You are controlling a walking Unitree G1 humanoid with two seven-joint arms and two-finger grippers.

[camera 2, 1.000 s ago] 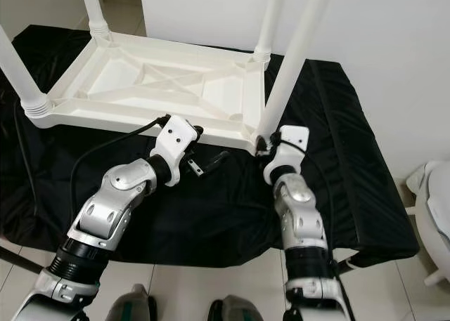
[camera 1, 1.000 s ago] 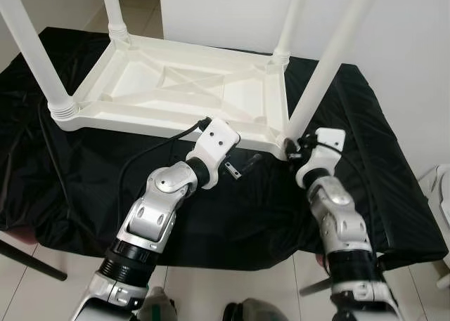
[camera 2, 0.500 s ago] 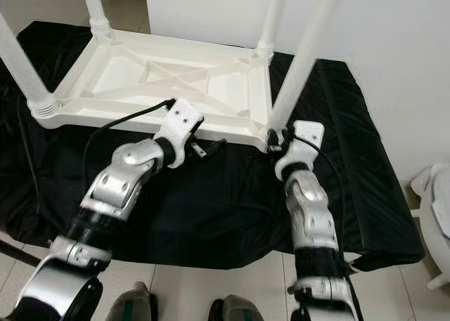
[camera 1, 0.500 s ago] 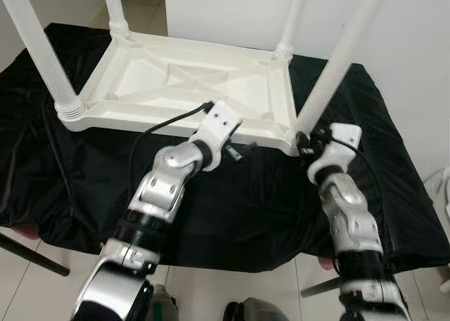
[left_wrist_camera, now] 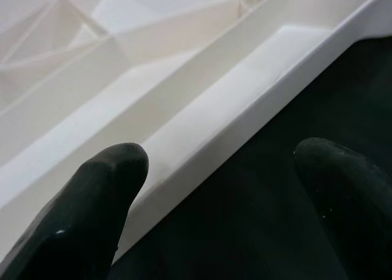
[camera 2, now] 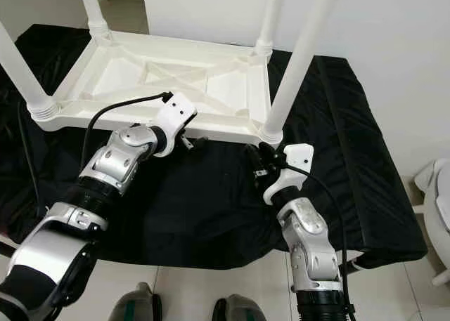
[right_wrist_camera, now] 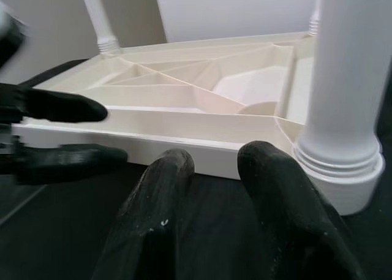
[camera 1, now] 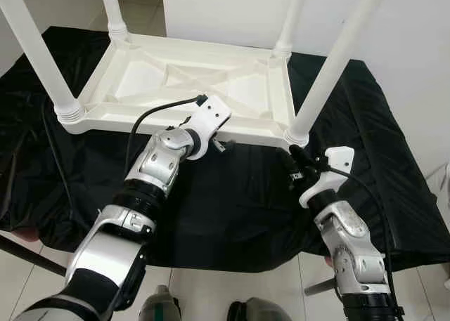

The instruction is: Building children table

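Upturned white plastic children's table on black-draped worktop; left gripper fingers spread at rim, right gripper fingers slightly parted near leg.

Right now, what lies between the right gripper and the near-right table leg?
Only bare black cloth; right gripper sits just short of the table leg, as the right eye view shows.

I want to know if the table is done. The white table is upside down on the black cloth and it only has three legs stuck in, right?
The white table is upside down on the black cloth, but it has four legs, not three, one at each corner. The left eye view shows all four, including the near right leg.
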